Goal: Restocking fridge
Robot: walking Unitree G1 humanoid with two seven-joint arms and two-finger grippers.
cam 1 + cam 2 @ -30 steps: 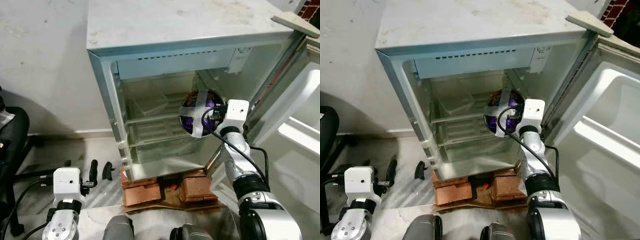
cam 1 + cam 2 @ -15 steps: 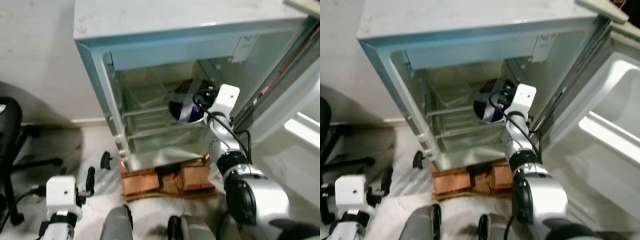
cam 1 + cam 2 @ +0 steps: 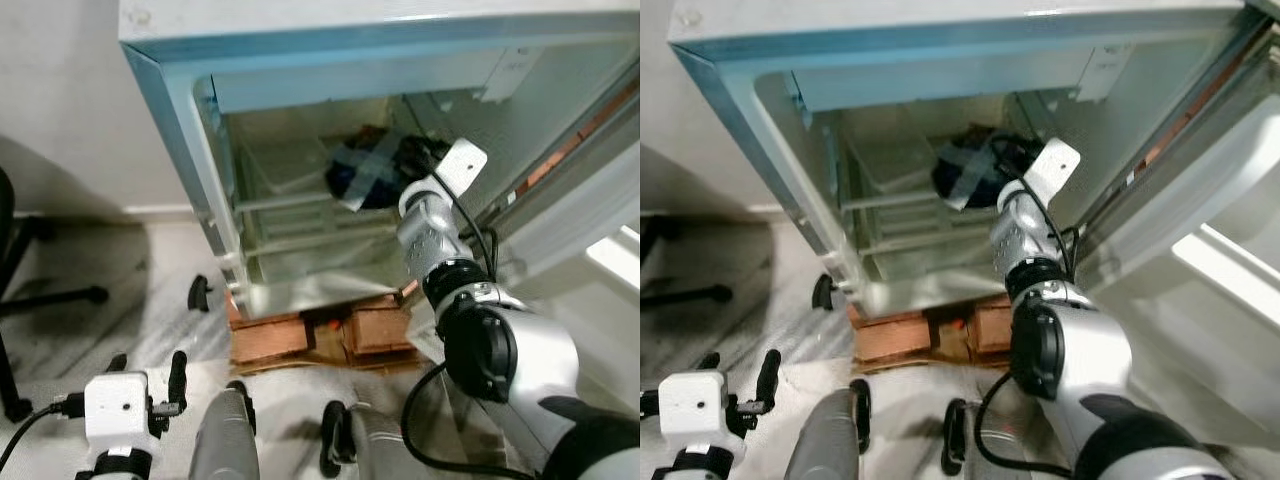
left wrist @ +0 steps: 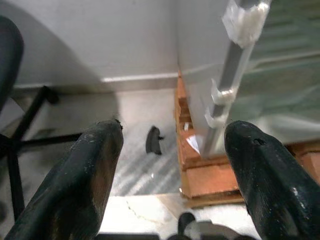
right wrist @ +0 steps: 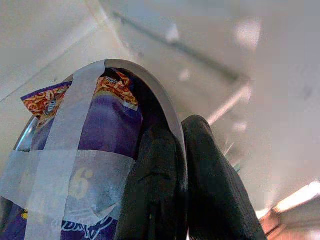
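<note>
Low at the frame's lower left, left pincer (image 3: 148, 385) idle over the floor (image 3: 90, 330), fingers spread wide. Further up, bricks (image 3: 310, 338) under the open fridge (image 3: 300, 160). Deeper, centre right, right pincer (image 5: 185, 185) clenched on the rim of a taped bowl (image 3: 365, 178) inside the fridge, above a shelf (image 3: 290, 205).

Fridge (image 3: 170, 110): door open, raised on bricks (image 3: 310, 338). Right gripper (image 3: 405, 160): reaches inside at upper shelf level, against a dark taped bowl (image 3: 365, 178). Left gripper (image 3: 150, 368): well above the floor (image 3: 110, 260), fingers apart, idle.
</note>
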